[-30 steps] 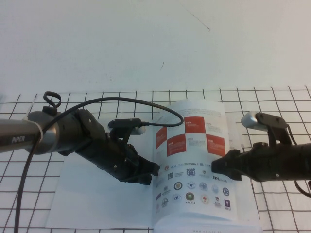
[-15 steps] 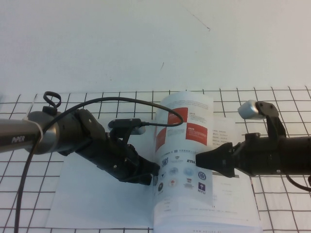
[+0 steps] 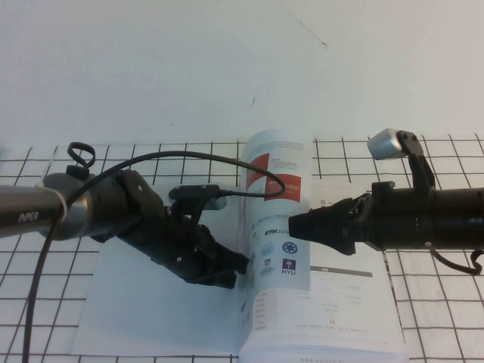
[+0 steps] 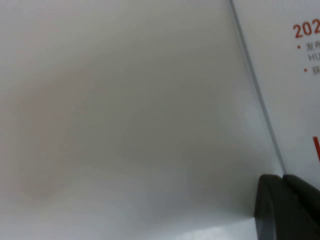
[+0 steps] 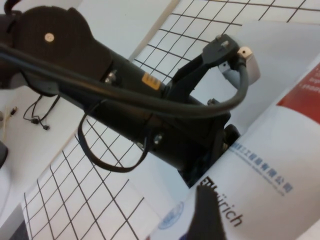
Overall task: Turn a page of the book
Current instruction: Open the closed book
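The page [image 3: 278,219] stands lifted and curled, just ahead of the right pincer [image 3: 296,224], whose released jaws push it without gripping. The left pincer [image 3: 240,268], state unclear, rests on the book [image 3: 162,302] by the spine. Best to sweep leftward smoothly, keeping the sheet from springing back.

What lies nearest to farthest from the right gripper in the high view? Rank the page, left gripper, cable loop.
1. the page, upright at centre, against the right gripper.
2. left gripper, on the blank left leaf.
3. cable loop, far left.
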